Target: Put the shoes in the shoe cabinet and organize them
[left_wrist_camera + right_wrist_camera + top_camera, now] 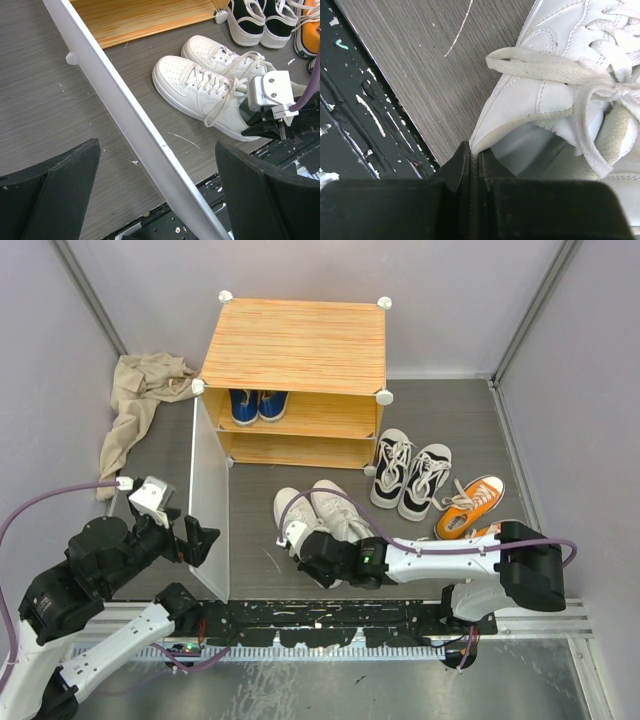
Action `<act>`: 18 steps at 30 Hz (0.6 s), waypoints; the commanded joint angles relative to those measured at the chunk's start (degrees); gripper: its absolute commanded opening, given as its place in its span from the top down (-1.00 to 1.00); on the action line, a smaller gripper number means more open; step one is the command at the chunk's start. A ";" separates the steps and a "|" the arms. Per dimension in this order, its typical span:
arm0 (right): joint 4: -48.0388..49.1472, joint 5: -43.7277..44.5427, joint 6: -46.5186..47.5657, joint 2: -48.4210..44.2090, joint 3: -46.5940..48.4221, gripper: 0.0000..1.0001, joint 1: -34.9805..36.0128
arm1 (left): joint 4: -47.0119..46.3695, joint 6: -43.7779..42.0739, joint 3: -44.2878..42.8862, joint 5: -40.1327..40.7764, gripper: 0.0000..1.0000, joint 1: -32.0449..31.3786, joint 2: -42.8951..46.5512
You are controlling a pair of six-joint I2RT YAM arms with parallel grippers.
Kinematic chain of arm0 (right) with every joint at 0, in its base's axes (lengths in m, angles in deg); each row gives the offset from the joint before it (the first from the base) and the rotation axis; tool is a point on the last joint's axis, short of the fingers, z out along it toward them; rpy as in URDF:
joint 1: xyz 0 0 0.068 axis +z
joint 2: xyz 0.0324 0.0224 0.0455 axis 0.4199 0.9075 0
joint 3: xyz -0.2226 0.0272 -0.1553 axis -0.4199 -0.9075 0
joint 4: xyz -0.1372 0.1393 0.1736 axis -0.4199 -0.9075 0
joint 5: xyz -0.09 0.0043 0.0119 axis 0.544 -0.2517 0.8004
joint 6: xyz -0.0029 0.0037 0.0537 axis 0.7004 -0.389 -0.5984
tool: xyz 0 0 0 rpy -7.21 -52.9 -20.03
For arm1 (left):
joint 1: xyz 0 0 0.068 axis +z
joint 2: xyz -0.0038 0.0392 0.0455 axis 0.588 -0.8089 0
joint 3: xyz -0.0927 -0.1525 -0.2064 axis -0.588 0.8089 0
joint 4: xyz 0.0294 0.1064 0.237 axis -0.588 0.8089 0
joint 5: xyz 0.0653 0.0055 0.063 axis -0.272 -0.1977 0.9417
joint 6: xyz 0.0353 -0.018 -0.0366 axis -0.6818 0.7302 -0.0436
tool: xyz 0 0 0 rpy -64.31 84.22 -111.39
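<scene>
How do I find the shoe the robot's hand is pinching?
Find the wooden cabinet. Two white shoes lie before it; the right hand pinches the heel of the one nearer the open door. It's white, unlike the black shoes and orange shoes.

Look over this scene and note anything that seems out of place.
A crumpled beige cloth lies heaped on the floor just left of the shoe cabinet, against the wall. It is not footwear and looks dropped there.
</scene>
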 commanded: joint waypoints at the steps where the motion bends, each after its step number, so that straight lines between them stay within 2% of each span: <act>1: -2.12 -0.40 -2.57 1.07 3.80 0.98 0.78 | 0.58 -0.21 -0.32 1.92 -0.96 0.06 0.93; 9: -10.92 5.94 -6.98 -2.62 19.59 0.98 0.72 | 1.05 -0.63 -2.18 2.01 -0.96 0.05 1.27; 18: -14.83 16.01 -6.63 -5.09 28.66 0.98 0.21 | 1.03 -1.06 -3.34 1.25 -0.96 0.02 1.75</act>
